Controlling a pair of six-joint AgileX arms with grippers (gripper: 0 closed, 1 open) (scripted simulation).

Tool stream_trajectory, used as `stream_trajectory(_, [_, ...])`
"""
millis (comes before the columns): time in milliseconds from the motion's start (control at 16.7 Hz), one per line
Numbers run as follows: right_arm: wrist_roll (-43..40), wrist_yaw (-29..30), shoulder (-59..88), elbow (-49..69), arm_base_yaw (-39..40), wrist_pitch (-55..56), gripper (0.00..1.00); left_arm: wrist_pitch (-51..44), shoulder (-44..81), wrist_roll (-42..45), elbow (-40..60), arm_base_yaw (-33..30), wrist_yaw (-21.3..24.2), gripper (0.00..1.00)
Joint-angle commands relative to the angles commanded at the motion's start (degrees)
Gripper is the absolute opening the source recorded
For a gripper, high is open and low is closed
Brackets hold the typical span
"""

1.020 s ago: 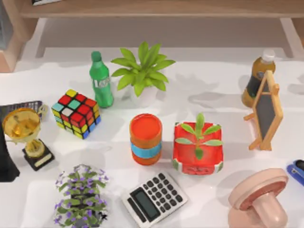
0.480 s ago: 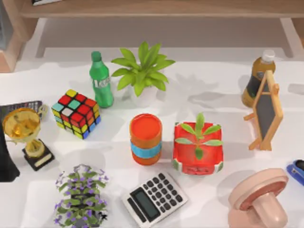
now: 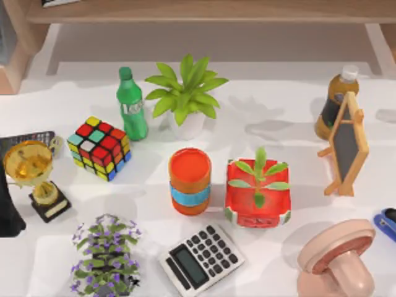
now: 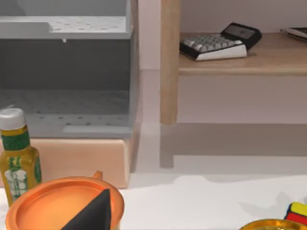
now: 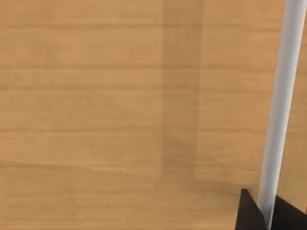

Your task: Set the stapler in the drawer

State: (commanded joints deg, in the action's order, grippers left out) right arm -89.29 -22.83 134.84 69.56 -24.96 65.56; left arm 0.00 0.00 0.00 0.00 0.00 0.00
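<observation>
Top view cuts the stapler (image 3: 386, 224) off at the table's right edge, beside the pink mushroom-shaped object (image 3: 337, 260); only a bright-blue corner with a dark inset shows. The right gripper (image 5: 268, 211) faces a wooden panel with a white bar between its fingertips, though whether they clamp it I cannot tell. The left gripper's state I cannot tell either.

The top view looks down at an angle on the white table (image 3: 284, 111). The left wrist view faces level and low toward a wooden shelf (image 4: 240, 62), sharing the gold trophy and the Rubik's cube with the top view. The right wrist view is very near a wooden panel (image 5: 120, 120).
</observation>
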Motion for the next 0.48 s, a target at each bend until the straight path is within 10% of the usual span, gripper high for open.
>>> stream_trajectory(480, [0.27,-0.64,-1.05,-2.39,-0.65,1.12,0.0,0.0,0.0,0.0,0.0,0.0,0.0,1.0])
